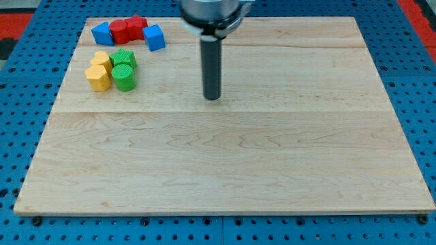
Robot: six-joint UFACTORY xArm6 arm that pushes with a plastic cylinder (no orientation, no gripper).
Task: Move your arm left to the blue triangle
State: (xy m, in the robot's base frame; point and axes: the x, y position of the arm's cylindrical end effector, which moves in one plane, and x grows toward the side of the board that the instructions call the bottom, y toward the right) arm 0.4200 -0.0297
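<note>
My tip rests on the wooden board, right of all the blocks. The blocks cluster at the view's top left. A blue block of triangular look sits at the far left of the top row. Two red blocks touch it on its right. A blue cube-like block lies at the row's right end, nearest my tip. Below are two yellow blocks and two green blocks.
The wooden board lies on a blue perforated table. The arm's grey body hangs over the board's top edge.
</note>
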